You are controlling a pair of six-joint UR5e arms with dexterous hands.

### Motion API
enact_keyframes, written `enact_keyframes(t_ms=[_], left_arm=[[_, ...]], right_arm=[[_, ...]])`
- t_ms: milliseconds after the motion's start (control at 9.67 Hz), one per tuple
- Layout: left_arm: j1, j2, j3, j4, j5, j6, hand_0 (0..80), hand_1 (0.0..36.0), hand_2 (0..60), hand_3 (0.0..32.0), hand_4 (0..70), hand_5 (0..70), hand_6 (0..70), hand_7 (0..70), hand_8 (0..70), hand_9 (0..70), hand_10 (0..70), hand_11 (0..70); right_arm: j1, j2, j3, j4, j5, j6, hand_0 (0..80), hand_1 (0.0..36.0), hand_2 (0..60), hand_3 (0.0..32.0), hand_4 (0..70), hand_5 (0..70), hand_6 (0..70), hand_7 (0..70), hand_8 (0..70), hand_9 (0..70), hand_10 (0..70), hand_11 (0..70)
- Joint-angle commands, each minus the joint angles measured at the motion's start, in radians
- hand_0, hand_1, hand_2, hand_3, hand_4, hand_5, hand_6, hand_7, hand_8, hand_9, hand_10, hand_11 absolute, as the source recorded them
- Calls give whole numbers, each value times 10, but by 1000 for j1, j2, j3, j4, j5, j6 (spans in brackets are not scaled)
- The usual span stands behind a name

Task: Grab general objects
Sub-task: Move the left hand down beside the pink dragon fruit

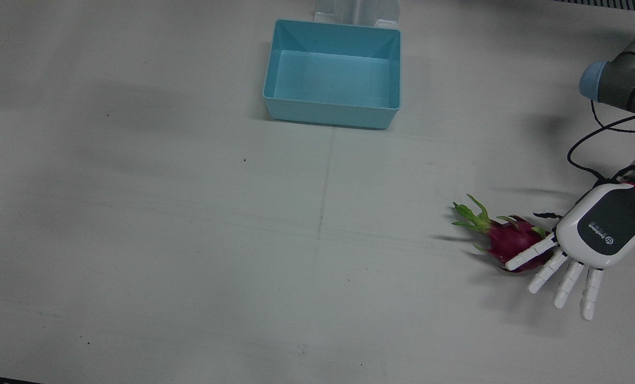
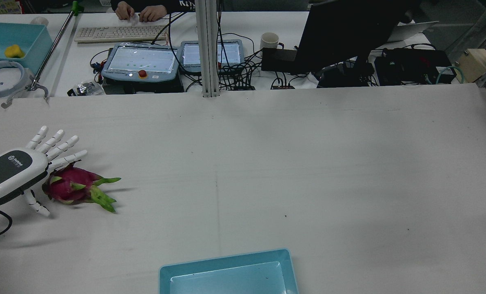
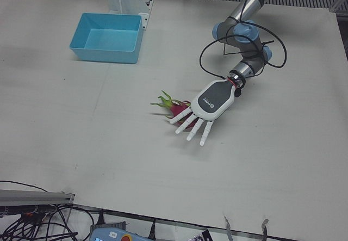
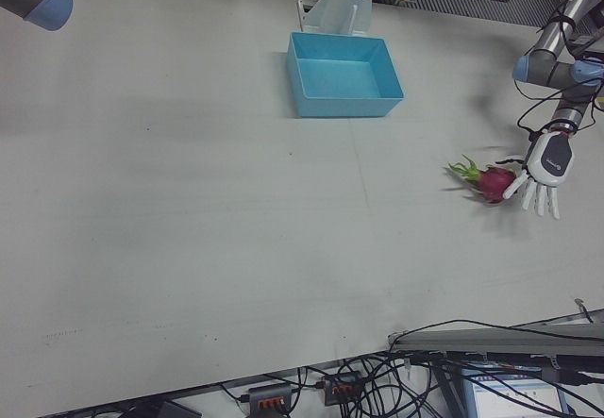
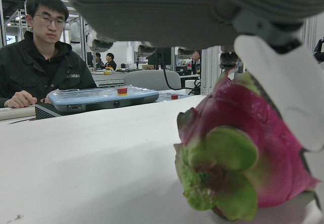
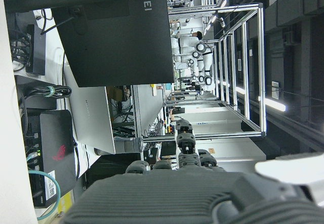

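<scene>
The dragon fruit (image 1: 506, 238) lies on its side on the white table (image 1: 189, 240), well out toward the robot's left edge, its green leafy tips pointing toward the table's middle and its magenta body tucked under the left hand (image 1: 589, 242).

The table carries a faint seam down its centre and a few dark specks. Beyond its far edge in the rear view sits a dark monitor (image 2: 349, 32); the right hand view shows the back of a black screen with the letters "AWEI" readable, the start of the word cut off.

The blue bin (image 1: 333, 74) stands empty near the robot's side of the table, well apart from the fruit.

The left arm (image 3: 244, 39) reaches down from the pedestal side, a black cable looping beside its wrist. The left hand hovers palm-down over the stem end of the fruit — its fingers (image 1: 565, 282) are straight and fanned apart, one of them lying across the fruit's top, the thumb down beside the fruit on the robot's side. Nothing is clasped. The back of the hand bears a dark panel with a small white logo and lettering, too small to read.

The right hand (image 6: 202, 193) shows only in its own view, raised off the table; its fingers cannot be judged from there.

Two teach pendants (image 2: 140, 61) with red stop buttons, a keyboard (image 2: 116, 32) and a mug (image 2: 269, 40) rest on the operators' desk.
</scene>
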Motion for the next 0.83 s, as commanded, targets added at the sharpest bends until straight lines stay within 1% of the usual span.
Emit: enact_keyframes(t_ms=[0,103,207,310,414,517,621,724], left_arm=[[2,-4,28,-20,-1,2,612,314,139,152,0,0,0,0,0,0,0,0],[2,-4,28,-19,-1,4,603,308,140,96,0,0,0,0,0,0,0,0],[2,-4,28,-20,-3,16,578,280,137,0,0,30,0,0,0,0,0,0],[2,-4,28,-20,-3,22,548,236,103,0,83,106,0,0,0,0,0,0],[4,-4,28,-20,-3,22,532,202,50,0,133,156,0,0,0,0,0,0],[2,-4,28,-22,-3,22,528,193,41,0,160,197,0,0,0,0,0,0],[2,-6,28,-24,-3,22,533,200,55,0,170,231,0,0,0,0,0,0],[4,-6,28,-24,-3,24,563,244,115,0,170,263,0,0,0,0,0,0]], right_arm=[[-1,0,0,-1,0,0,0,0,0,0,0,0,0,0,0,0,0,0],[0,0,0,1,0,0,0,0,0,0,0,0,0,0,0,0,0,0],[0,0,0,1,0,0,0,0,0,0,0,0,0,0,0,0,0,0],[0,0,0,1,0,0,0,0,0,0,0,0,0,0,0,0,0,0],[0,0,0,1,0,0,0,0,0,0,0,0,0,0,0,0,0,0],[0,0,0,-1,0,0,0,0,0,0,0,0,0,0,0,0,0,0],[0,0,0,1,0,0,0,0,0,0,0,0,0,0,0,0,0,0],[0,0,-1,-1,0,0,0,0,0,0,0,0,0,0,0,0,0,0]])
